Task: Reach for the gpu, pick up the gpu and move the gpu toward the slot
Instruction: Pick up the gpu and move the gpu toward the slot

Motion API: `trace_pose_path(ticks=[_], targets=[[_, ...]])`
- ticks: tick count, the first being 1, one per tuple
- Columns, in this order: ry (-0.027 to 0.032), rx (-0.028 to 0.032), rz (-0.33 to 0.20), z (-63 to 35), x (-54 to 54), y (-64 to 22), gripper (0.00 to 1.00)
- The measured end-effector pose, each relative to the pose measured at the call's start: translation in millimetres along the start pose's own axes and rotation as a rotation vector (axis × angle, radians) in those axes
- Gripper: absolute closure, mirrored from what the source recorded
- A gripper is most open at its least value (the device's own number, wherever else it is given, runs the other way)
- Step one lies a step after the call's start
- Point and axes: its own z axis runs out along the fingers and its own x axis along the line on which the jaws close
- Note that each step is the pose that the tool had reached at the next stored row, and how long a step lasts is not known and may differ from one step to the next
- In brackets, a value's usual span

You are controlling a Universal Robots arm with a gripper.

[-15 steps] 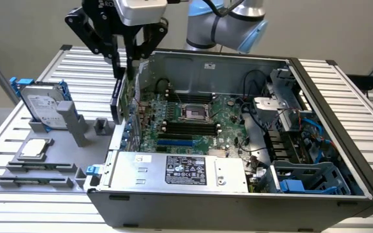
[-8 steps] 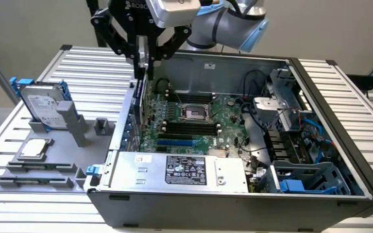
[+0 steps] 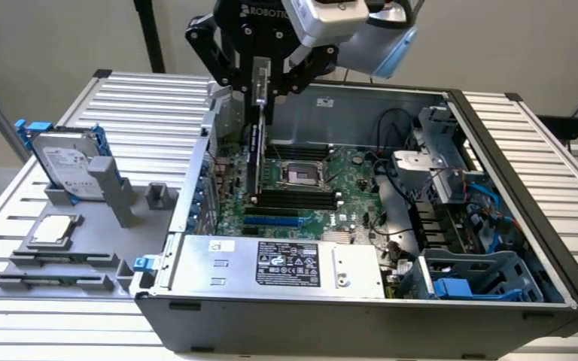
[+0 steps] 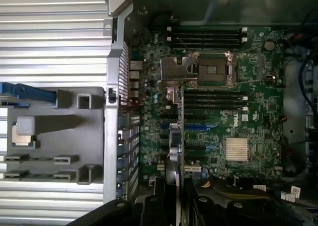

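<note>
My gripper (image 3: 262, 84) hangs above the open computer case, shut on the gpu (image 3: 259, 150). The card is a thin dark board seen edge-on. It points straight down over the motherboard (image 3: 345, 188), near the case's wall on the exterior view's left. Its lower end hovers just above the board, above the blue expansion slots (image 3: 272, 222). In the wrist view the gpu (image 4: 173, 149) runs as a narrow strip out from between my dark fingers (image 4: 155, 208), over the slots (image 4: 198, 128) next to the rear ports.
A silver hard drive (image 3: 68, 158) in a blue frame and a square processor chip (image 3: 53, 228) sit on the grey fixture (image 3: 63, 263) outside the case. The power supply (image 3: 279, 263), the CPU socket (image 3: 299, 174), the cables (image 3: 400, 203) and a blue drive cage (image 3: 470, 282) crowd the case.
</note>
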Motion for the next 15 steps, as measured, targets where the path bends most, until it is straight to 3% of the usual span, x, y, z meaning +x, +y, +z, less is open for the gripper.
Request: trace_pose_path(ticks=[15], targets=[[0.0000,-0.0001,0.000,-0.3,-68.1,4.3,0.74]])
